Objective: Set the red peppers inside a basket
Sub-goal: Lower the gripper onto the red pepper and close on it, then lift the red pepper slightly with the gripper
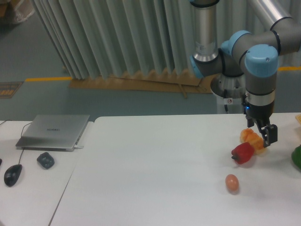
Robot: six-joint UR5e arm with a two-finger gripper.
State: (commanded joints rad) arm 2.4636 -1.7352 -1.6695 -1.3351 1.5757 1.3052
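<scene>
Pepper (pixel 243 153), red and glossy, lies on the desk (pixel 155 165) just beside an orange roll (pixel 250 138), so I hang my claw (pixel 264 133) low over the pair with its fingers apart, no basket in view.

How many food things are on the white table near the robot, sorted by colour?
Red: 1, the red pepper
Orange-yellow: 1, a lumpy item behind the pepper
Orange-brown: 1, the egg-shaped thing
Green: 1, a rounded thing cut off at the right edge
Total: 4
</scene>
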